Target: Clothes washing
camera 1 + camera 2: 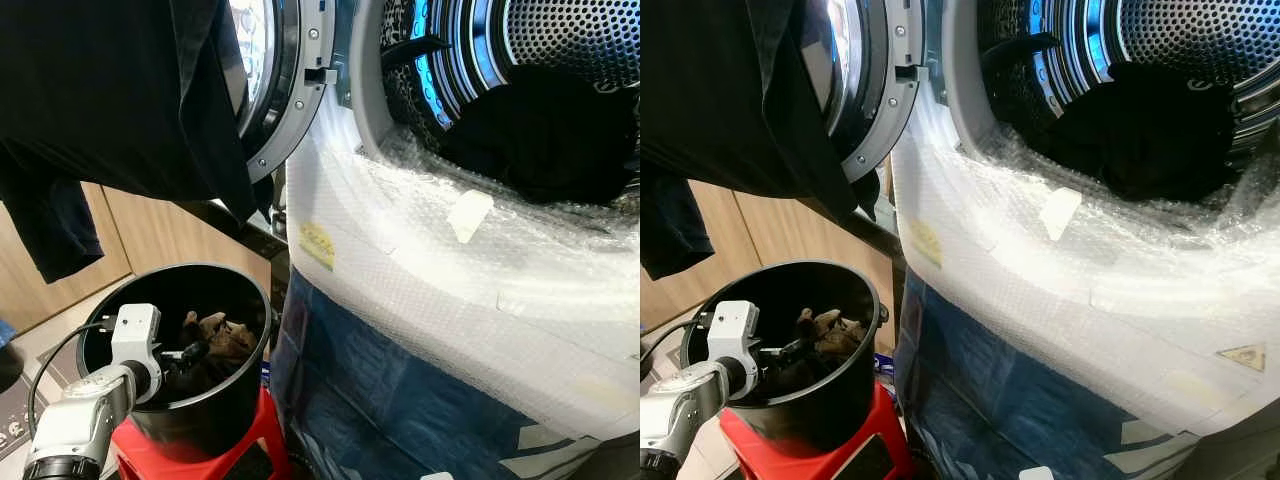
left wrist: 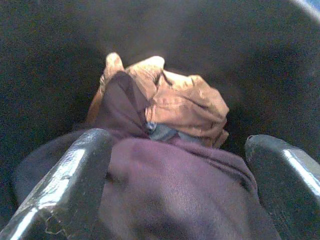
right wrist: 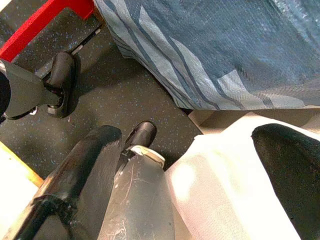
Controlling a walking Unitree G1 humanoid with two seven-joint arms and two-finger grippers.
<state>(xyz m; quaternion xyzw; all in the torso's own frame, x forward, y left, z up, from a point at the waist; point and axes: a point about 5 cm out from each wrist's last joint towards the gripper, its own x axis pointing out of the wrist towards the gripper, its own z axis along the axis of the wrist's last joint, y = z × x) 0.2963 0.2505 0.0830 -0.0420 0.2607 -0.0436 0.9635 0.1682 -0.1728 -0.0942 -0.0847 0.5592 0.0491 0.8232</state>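
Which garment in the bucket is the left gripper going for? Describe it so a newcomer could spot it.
Left of the open washing machine, a black bucket stands on a red stool. The left gripper reaches in, open fingers straddling a dark purple garment. Unlike the crumpled tan-orange cloth just behind, it is dull plum and nearest the fingers.

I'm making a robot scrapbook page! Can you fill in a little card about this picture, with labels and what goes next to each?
place: by an open washer wrapped in bubble wrap
drum: dark clothes inside
door: open, a black garment draped in front of it
bucket: black, on a red stool
in bucket: brown cloth and purple cloth
left tool: open, inside the bucket, fingers either side of the purple cloth
right tool: open, low, pointing at the floor
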